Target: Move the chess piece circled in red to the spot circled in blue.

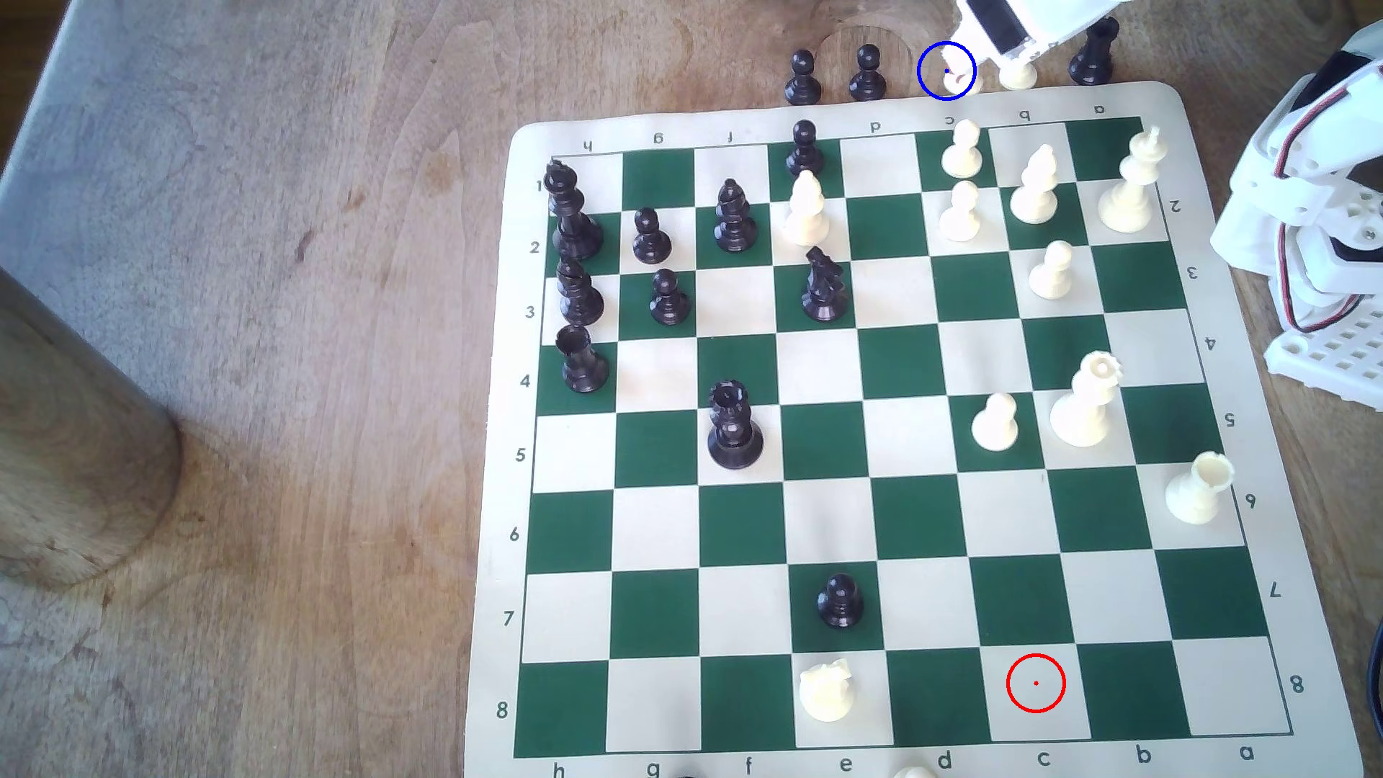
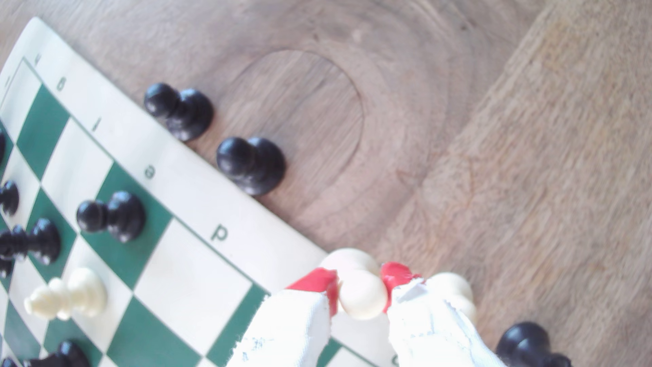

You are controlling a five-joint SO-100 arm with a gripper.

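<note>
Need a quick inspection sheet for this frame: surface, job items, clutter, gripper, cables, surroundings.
Surface: wooden table with a green-and-cream chess mat.
Job's things: cream pawn between the red-tipped fingers, at the blue ring off the mat; red ring on an empty c8 square.
Clutter: black and cream pieces across the mat; two black pawns and another cream pawn on the wood nearby.
Gripper: gripper closed on the pawn's head.
Cables: red and black wires on the arm base.
Surroundings: round wooden post, exterior view's left.
</note>
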